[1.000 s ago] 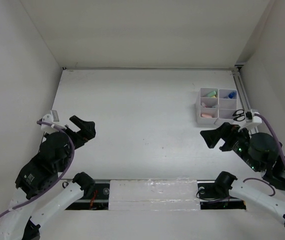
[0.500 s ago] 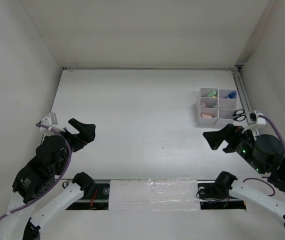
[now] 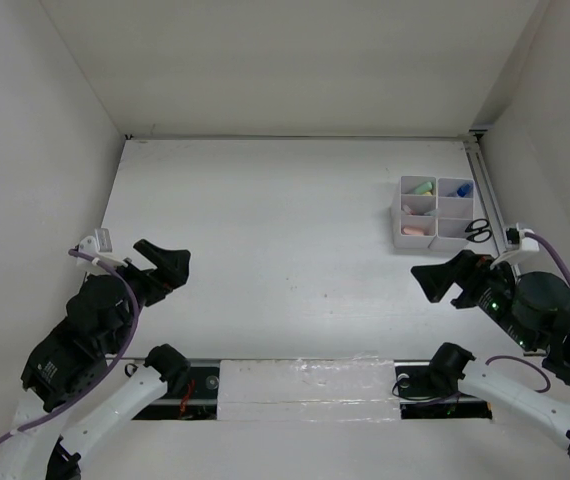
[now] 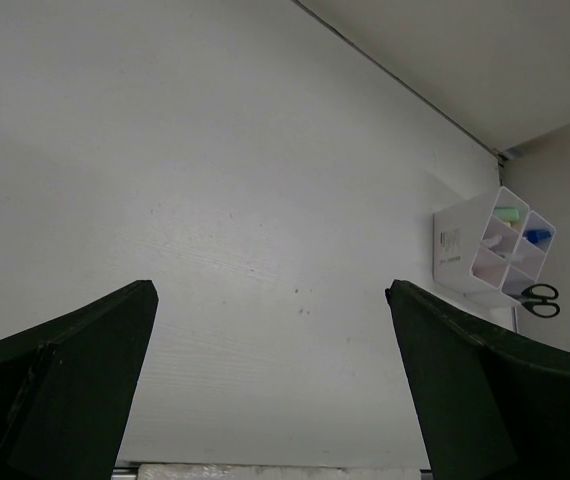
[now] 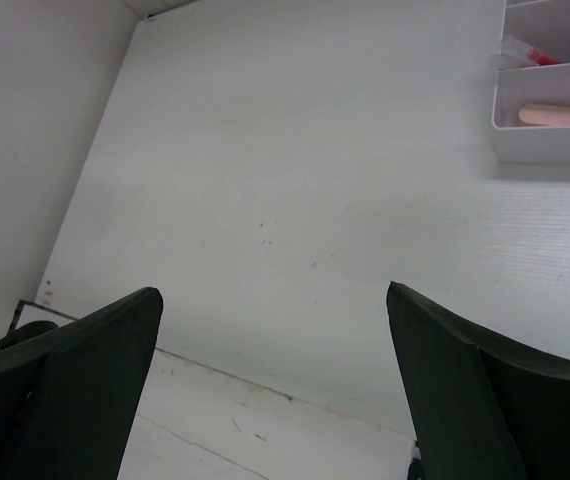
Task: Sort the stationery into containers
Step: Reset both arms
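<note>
**Gripper state.** The left gripper (image 3: 168, 262), at the lower left of the overhead view, and the right gripper (image 3: 435, 280), at the lower right, both have their jaws spread wide and carry nothing. Each wrist view shows only bare white table (image 3: 285, 220) between the fingers.

**Location.** The white plastic organizer box (image 3: 420, 241), divided into square compartments, sits at the right of the overhead view. It is just above the right gripper and well apart from the left one.
- Upper left compartment: a light green marker (image 3: 423, 187).
- Upper right compartment: a small blue item (image 3: 463, 189).
- Lower left compartment: a pale pink eraser (image 3: 417, 230).

The black-handled scissors (image 3: 477, 232) show at the box's lower right corner. Whether they stand in that compartment or lie beside it cannot be told.

**Orientation.** The box's long axis runs up and down the frame. The eraser's long axis runs left to right. The scissor handles point toward the right edge.

**Hazards.**
- The box looks light. A sideways knock from the right gripper would probably slide or tip it and spill the sorted items.
- The scissors lie close to the right wall, so approach room is likely tight.
- A grip on one handle loop alone may let the scissors swing.
</note>
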`<action>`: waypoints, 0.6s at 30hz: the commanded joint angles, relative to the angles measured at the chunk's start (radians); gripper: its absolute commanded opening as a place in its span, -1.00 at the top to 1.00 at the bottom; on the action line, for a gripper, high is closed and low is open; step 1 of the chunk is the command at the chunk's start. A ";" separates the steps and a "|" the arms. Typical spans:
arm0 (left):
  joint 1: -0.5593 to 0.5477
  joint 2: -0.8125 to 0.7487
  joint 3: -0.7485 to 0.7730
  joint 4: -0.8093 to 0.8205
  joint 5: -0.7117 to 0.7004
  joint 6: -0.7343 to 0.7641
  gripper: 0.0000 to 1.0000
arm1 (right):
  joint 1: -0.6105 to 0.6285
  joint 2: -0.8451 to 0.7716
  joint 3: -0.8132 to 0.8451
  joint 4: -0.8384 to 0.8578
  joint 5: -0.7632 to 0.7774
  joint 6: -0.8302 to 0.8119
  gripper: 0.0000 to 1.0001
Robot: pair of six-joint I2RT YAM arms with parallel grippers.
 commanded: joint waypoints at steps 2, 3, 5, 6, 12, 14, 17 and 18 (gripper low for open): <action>-0.001 -0.008 0.006 0.009 0.007 -0.002 -1.00 | 0.008 -0.010 0.035 -0.012 0.022 -0.004 -1.00; -0.001 -0.008 0.006 0.009 0.007 -0.002 -1.00 | 0.008 -0.010 0.035 -0.012 0.031 0.005 -1.00; -0.001 -0.008 0.006 0.009 0.007 -0.002 -1.00 | 0.008 -0.010 0.035 -0.012 0.031 0.005 -1.00; -0.001 -0.008 0.006 0.009 0.007 -0.002 -1.00 | 0.008 -0.010 0.035 -0.012 0.031 0.005 -1.00; -0.001 -0.008 -0.003 0.009 0.016 -0.002 -1.00 | 0.008 -0.001 0.035 -0.012 0.040 0.005 -1.00; -0.001 -0.008 -0.003 0.009 0.016 -0.002 -1.00 | 0.008 -0.001 0.035 -0.012 0.040 0.005 -1.00; -0.001 -0.008 -0.003 0.009 0.016 -0.002 -1.00 | 0.008 -0.001 0.025 -0.012 0.050 0.014 -1.00; -0.001 -0.008 -0.003 0.019 0.016 -0.002 -1.00 | 0.008 -0.001 0.025 -0.012 0.050 0.014 -1.00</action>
